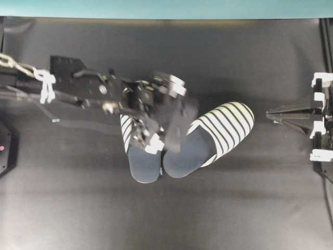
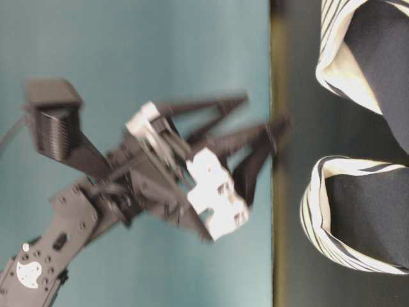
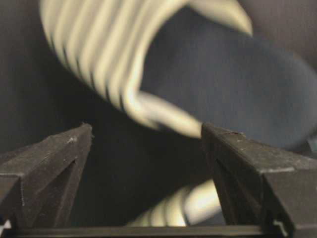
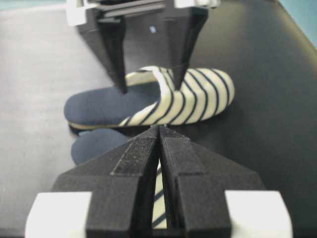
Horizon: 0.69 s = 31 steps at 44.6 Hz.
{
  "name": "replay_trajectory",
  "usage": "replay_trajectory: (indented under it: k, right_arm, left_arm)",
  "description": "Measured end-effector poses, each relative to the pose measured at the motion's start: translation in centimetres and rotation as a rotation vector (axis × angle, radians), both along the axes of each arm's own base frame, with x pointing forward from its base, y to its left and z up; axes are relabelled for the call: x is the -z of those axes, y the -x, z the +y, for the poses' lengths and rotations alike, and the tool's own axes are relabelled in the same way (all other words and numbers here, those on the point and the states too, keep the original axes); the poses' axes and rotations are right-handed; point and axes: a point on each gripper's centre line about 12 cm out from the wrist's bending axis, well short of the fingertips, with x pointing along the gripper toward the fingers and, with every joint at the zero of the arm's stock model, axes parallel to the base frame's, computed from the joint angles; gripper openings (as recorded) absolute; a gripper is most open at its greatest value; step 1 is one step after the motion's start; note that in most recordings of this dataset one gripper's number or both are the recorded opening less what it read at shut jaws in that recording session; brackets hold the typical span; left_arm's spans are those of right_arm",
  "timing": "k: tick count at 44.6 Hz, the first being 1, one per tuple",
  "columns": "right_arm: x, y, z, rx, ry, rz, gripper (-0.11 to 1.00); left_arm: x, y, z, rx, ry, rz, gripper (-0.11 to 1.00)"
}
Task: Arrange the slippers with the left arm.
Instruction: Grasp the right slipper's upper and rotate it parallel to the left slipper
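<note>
Two cream slippers with navy stripes and navy insoles lie side by side mid-table. The left slipper point(image 1: 141, 159) is partly under my left arm. The right slipper point(image 1: 210, 136) lies tilted, toe toward the far right. My left gripper point(image 1: 176, 127) is open and empty, blurred, hovering just above them. In the left wrist view its fingers point(image 3: 59, 163) stand wide apart with one slipper point(image 3: 163, 64) ahead and a striped edge point(image 3: 193, 206) below. In the right wrist view it point(image 4: 150, 82) stands over the far slipper's point(image 4: 163, 101) upper. My right gripper point(image 4: 159, 130) is shut and empty.
My right gripper point(image 1: 277, 113) rests at the table's right edge, pointing at the right slipper's toe. The black tabletop point(image 1: 234, 208) meets a teal wall point(image 1: 166, 8) at the back. The table-level view shows the left gripper point(image 2: 265, 115) raised beside both slippers point(image 2: 358, 217).
</note>
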Motion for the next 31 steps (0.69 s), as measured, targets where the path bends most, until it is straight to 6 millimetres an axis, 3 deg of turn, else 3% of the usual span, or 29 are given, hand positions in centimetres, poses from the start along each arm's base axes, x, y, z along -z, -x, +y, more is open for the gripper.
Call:
replay_trajectory:
  k: [22, 27, 31]
  right_arm:
    - [0.1, 0.0, 0.0, -0.001, -0.002, -0.009, 0.00]
    - [0.2, 0.1, 0.0, 0.000, -0.004, -0.008, 0.00]
    - [0.2, 0.1, 0.0, -0.001, -0.002, -0.008, 0.00]
  left_arm:
    - [6.8, -5.6, 0.5, 0.119, -0.111, -0.019, 0.81]
    - [7.5, -6.1, 0.6, 0.111, -0.104, -0.012, 0.69]
    - [7.5, -6.2, 0.5, 0.109, -0.101, -0.016, 0.49]
